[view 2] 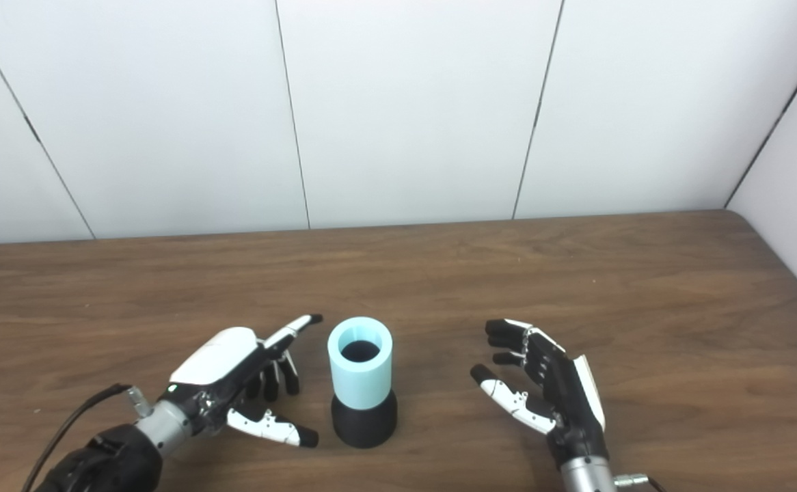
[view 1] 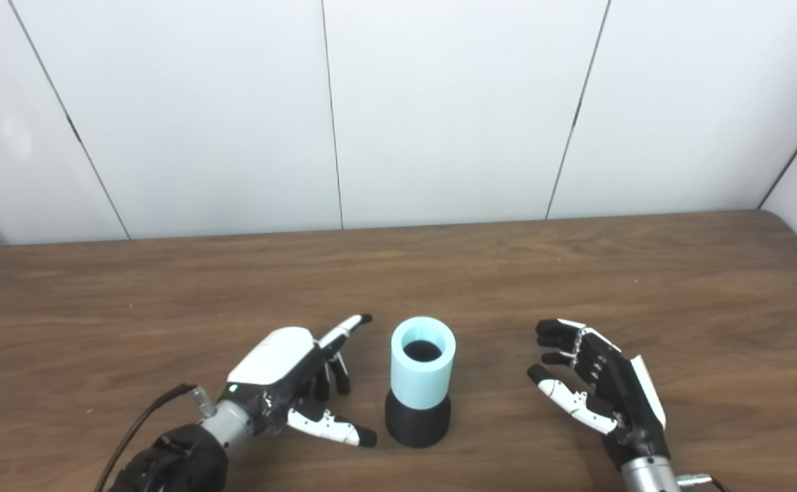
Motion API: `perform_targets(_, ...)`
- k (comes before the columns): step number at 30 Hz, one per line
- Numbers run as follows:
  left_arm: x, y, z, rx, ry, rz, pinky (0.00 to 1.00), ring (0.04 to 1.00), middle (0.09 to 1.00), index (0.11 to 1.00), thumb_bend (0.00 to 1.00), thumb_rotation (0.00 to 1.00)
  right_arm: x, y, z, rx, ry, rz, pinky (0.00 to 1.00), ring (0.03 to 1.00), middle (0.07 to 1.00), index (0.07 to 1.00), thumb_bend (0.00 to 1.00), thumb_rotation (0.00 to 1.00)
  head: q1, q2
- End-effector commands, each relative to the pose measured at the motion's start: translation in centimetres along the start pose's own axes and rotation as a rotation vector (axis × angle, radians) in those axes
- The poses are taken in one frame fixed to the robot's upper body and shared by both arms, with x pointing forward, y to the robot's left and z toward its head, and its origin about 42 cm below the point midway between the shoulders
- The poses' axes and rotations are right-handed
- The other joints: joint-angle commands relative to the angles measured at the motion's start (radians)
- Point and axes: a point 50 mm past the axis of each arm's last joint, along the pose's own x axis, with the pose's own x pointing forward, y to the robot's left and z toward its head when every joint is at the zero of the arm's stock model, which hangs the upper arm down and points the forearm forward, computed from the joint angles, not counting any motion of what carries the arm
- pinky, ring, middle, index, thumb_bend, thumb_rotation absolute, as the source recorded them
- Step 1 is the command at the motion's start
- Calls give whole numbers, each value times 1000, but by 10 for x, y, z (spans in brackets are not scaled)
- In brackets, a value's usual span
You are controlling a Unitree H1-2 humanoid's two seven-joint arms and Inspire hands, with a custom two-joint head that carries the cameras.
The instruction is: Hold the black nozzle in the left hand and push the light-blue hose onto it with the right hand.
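Two robot hands sit low over the wooden tabletop, and between them I see the task's parts already joined and standing upright. My left robot hand is spread, holding nothing, its fingers pointing toward the assembly and its thumb reaching close to the base without clearly touching it. Just to the right of that robot hand stands the black nozzle, its wide base on the tabletop. The light-blue hose sits pushed over the nozzle's upper part, open end up, so I look down into its dark bore. Farther right, well apart from the hose, my right robot hand is also spread and holds nothing, palm turned toward the assembly, fingers slightly curled. Neither robot hand grips anything. Behind the tabletop, beyond both hands, rises a white panelled wall.
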Motion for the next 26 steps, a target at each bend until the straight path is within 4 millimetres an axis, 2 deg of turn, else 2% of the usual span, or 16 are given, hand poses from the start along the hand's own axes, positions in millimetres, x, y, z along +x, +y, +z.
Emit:
perform_targets(1,-23,4,-35,-52,154,-62,1000,1000,1000,1000,1000,389,7,-2,15,4,-66,4,654,737,731,671,371,242,-1,0)
perform_targets(7,-42,18,-54,-179,178,-51,979,1000,1000,1000,1000,416,9,-2,14,-1,-64,6,647,733,730,672,367,235,0,-8)
perform_targets(10,-54,16,-65,-304,173,23,836,960,1000,1000,1000,416,10,-2,13,7,-61,3,648,733,732,672,367,227,-1,-10)
perform_targets(13,-63,11,-74,-482,128,132,847,959,993,998,1000,517,10,-2,13,49,-47,9,660,739,737,680,360,237,5,-10)
perform_targets(15,-66,5,-78,-576,94,219,825,922,962,980,1000,681,10,-2,12,86,-39,18,690,760,755,707,317,252,4,-10)
perform_targets(17,-67,-4,-78,-722,69,308,916,954,963,975,732,760,10,-3,10,112,-29,19,711,776,773,738,276,255,2,-15)
perform_targets(18,-67,-8,-77,-772,65,339,931,953,949,954,541,754,10,-3,10,121,-26,18,720,782,779,750,263,266,2,-15)
perform_targets(19,-65,-12,-75,-815,62,366,936,953,944,947,476,751,10,-3,8,129,-25,12,723,784,781,755,258,270,4,-24)
perform_targets(20,-63,-16,-72,-851,58,391,915,938,934,936,371,733,11,-3,7,136,-25,7,719,781,780,754,251,258,4,-25)
perform_targets(21,-62,-18,-70,-871,54,405,886,918,918,918,284,649,11,-3,7,140,-26,4,722,784,783,754,244,249,4,-25)
perform_targets(23,-57,-22,-65,-911,44,430,865,907,909,908,237,583,12,-3,6,151,-32,-2,726,786,784,754,236,235,0,-32)
perform_targets(26,-52,-27,-62,-942,38,489,807,870,875,867,204,410,14,-4,6,152,-45,-18,720,779,781,751,227,183,2,-39)
